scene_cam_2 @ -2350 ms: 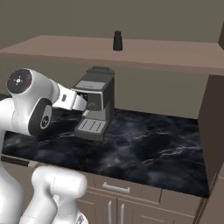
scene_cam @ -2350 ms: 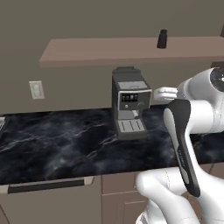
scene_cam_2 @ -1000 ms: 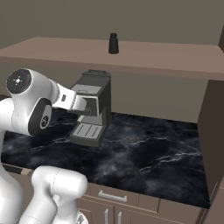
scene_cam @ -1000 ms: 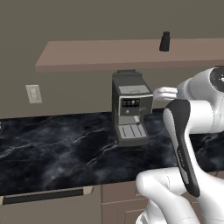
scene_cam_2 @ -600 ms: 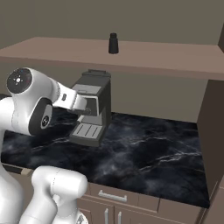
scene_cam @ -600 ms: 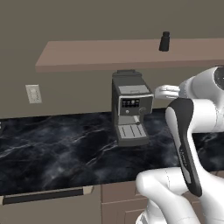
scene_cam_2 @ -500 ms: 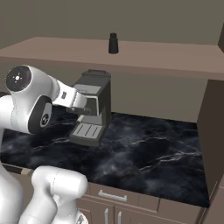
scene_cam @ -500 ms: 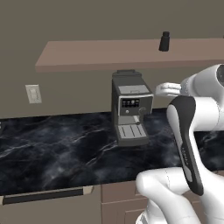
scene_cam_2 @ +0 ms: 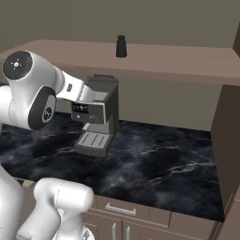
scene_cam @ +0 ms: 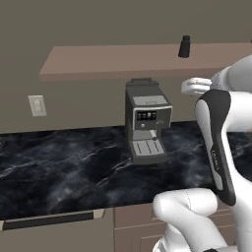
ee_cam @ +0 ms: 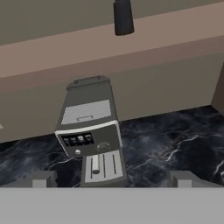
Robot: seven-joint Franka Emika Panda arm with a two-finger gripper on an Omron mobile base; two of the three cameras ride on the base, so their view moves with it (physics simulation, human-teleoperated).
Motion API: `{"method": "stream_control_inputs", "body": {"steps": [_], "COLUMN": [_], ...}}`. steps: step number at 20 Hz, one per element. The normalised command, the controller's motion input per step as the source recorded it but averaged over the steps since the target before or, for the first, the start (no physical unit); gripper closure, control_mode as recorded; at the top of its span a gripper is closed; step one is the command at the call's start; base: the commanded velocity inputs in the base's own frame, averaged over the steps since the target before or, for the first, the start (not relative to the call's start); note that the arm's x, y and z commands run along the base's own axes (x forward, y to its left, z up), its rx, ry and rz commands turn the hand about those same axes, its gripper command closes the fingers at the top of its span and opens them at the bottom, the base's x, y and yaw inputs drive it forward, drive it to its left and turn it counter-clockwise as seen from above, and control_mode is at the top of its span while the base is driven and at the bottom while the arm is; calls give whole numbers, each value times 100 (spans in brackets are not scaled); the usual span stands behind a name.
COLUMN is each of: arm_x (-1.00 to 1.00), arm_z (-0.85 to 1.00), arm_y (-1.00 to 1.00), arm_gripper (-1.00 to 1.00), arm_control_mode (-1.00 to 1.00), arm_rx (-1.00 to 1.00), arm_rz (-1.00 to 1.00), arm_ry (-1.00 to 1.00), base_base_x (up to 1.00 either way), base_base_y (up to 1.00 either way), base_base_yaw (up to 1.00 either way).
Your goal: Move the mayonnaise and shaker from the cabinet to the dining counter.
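The shaker (scene_cam: 184,47) (scene_cam_2: 121,46) (ee_cam: 123,16) is a small dark bottle with a narrower top. It stands upright on the tan-brown cabinet shelf (scene_cam: 108,61) (scene_cam_2: 178,58) (ee_cam: 57,52). My gripper (ee_cam: 112,181) is open, its two fingertips (ee_cam: 41,179) set wide apart with nothing between them. It hangs below the shelf, in front of the coffee machine, and the shaker is above and beyond it. The mayonnaise and the dining counter are out of view.
A grey coffee machine (scene_cam: 146,125) (scene_cam_2: 99,115) (ee_cam: 92,131) stands on the black marble worktop (scene_cam: 59,167) (scene_cam_2: 159,164) right under the shelf. A brown side panel (scene_cam_2: 229,136) closes the right end. A wall outlet (scene_cam: 37,105) is at the left.
My hand has risen a little toward the shelf in front of the coffee machine. The jaws have stayed open and the shaker has not moved.
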Motion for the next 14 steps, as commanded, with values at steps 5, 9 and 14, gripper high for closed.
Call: {"method": "stream_control_inputs", "body": {"steps": [5, 9, 14], "arm_x": [0, 0, 0], "arm_z": [30, 27, 29], "arm_y": [-10, -1, 0], "arm_gripper": [-100, -100, -100], "arm_control_mode": [-100, -100, -100], "arm_rx": [0, 0, 0], "arm_rz": [0, 0, 0], "arm_ry": [0, 0, 0], "base_base_x": [0, 0, 0], "base_base_y": [0, 0, 0], "base_base_yaw": [0, 0, 0]}}
